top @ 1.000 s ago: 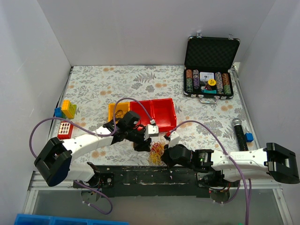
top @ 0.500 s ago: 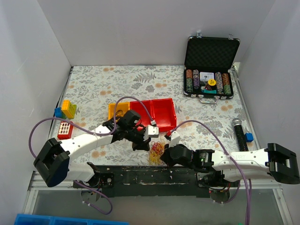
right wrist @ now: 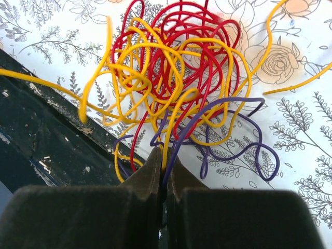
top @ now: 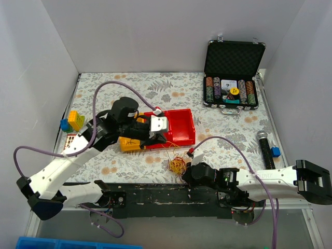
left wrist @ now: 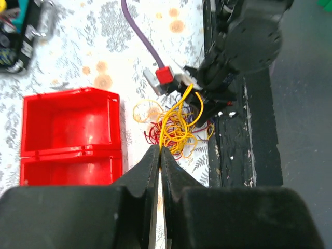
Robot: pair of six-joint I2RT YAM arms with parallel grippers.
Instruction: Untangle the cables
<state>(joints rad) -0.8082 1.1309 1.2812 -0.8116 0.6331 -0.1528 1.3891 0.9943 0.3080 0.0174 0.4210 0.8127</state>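
Pinching cables (top: 177,165) tight over floral tablecloth (top: 104,93), white walls (top: 166,36) around: left fingers (left wrist: 154,158), right fingers (right wrist: 155,161).

Left gripper (left wrist: 160,150) now pinched shut on yellow strand (left wrist: 165,124); arm swung from lower centre up to mid-frame, drawing strand out of cables (top: 177,165).

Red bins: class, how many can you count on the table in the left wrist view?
2. One red bin sits left of the cable tangle; the second adjoins it, nearer the camera, partly hidden behind the left gripper.
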